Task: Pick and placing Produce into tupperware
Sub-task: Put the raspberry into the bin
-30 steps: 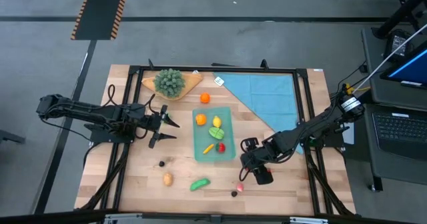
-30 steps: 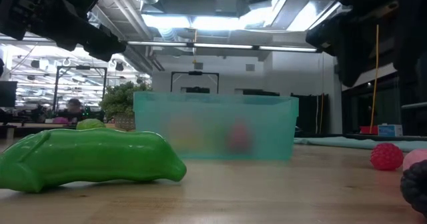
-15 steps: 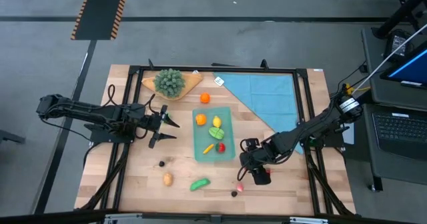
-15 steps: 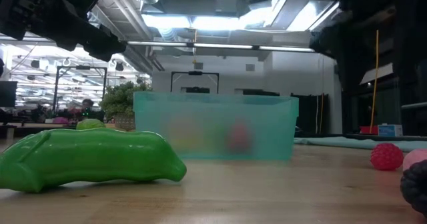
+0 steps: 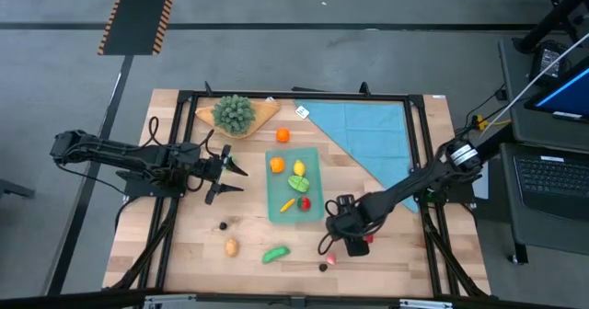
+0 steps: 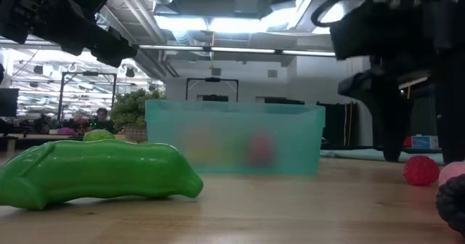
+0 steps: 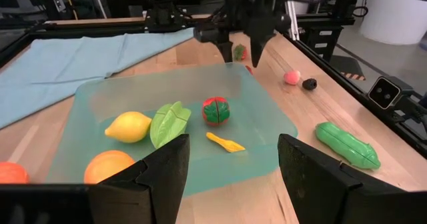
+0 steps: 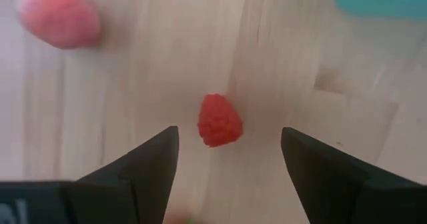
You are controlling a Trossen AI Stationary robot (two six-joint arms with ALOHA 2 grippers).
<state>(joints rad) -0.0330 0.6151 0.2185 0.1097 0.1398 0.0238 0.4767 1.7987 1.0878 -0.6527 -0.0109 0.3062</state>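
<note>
Tupperware (image 5: 294, 182) sits near the middle of the counter (image 5: 184, 245), holding an orange piece (image 5: 276, 165), a lemon (image 5: 298, 168), a green leafy piece (image 5: 297, 182), a red piece (image 5: 305, 202) and a small orange sliver (image 5: 287, 204). Loose produce on the counter: orange fruit (image 5: 282, 135) just beyond the tupperware toward the far edge; green pod (image 5: 274, 253), brown piece (image 5: 231, 246) and dark berry (image 5: 223, 225) toward the near edge. Raspberry (image 8: 219, 121) lies on bare wood below the right gripper (image 5: 331, 239), fingers apart, not touching it. Pink piece (image 8: 60, 24) close by; a dark berry (image 5: 323, 267) near it, probably. Left gripper (image 5: 230, 177) hangs toward the left edge beside the tupperware, fingers apart, holding nothing. Blue cloth (image 5: 368, 130) at the far right corner.
</note>
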